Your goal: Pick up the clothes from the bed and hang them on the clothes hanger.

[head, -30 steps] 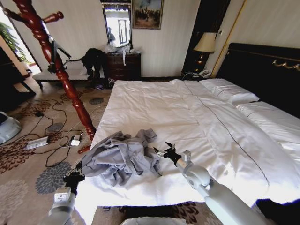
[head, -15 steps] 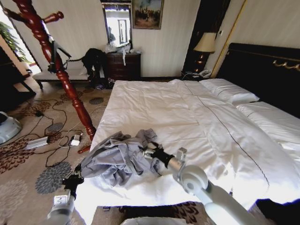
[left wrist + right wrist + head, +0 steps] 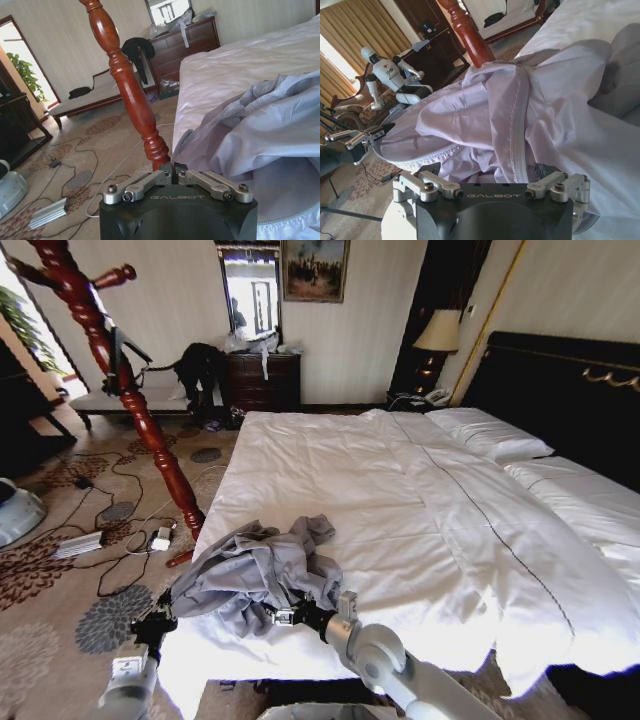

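The clothes (image 3: 255,575), a crumpled light grey-blue garment, lie heaped on the near left corner of the bed (image 3: 400,490). My right gripper (image 3: 285,615) is at the heap's near edge. It is open, and a seamed fold of the clothes (image 3: 520,120) lies between its fingers (image 3: 434,168). My left gripper (image 3: 160,620) hangs shut off the bed's corner, left of the heap. Its closed tips (image 3: 173,167) pinch the left edge of the clothes (image 3: 270,130). A thin black clothes hanger (image 3: 128,348) appears to hang on the wooden stand.
The reddish-brown coat stand (image 3: 140,410) rises left of the bed, with cables and boxes on the carpet (image 3: 110,530) around its foot. A dresser (image 3: 262,380) with dark garments stands by the far wall. A white robot (image 3: 395,75) stands beyond the stand.
My right arm has swung left and nearer, from the right side of the clothes to their near edge. The left gripper has barely moved. The clothes lie as before.
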You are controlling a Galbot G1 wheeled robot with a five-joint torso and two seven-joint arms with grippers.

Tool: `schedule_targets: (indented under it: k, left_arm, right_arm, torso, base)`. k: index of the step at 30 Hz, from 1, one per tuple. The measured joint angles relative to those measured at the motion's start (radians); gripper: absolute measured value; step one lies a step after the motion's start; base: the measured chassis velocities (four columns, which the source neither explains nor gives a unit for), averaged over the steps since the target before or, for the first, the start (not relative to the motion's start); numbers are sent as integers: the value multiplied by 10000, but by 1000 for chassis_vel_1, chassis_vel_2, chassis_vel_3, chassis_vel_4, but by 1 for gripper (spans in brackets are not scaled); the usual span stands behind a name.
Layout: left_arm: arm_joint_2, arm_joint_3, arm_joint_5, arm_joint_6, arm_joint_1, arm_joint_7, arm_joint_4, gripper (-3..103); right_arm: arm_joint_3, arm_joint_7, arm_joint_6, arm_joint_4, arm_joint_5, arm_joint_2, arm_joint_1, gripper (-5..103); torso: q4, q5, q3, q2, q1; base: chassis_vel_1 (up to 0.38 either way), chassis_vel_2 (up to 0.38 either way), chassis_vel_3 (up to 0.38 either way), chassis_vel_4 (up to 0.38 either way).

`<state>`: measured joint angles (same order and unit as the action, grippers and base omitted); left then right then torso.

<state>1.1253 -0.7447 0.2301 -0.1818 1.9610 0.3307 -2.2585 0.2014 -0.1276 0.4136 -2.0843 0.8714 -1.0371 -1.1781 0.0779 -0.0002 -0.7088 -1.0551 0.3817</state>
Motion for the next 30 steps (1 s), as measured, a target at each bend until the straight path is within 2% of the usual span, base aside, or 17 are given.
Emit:
schedule_targets:
  k: [12, 17, 30]
  left_arm:
    - [11, -96, 43, 24, -5, -9, 60, 0]
    - [25, -31, 40, 25, -80, -8, 176, 0]
    - [85, -10, 63, 47, -123, 6, 323, 0]
  right_arm:
    - [29, 63, 30, 189, 24, -87, -134, 100]
    - [179, -26, 196, 95, 474, -186, -142, 100]
    - [479, -25, 194, 835, 447, -682, 391, 100]
  torso:
    - [0, 2, 0, 0, 0]
    - [0, 1, 0, -1, 1]
    - [1, 0, 0, 0, 1]
  base:
    - [0, 0, 0, 0]
    - [0, 0, 0, 0]
    - [0, 0, 0, 0]
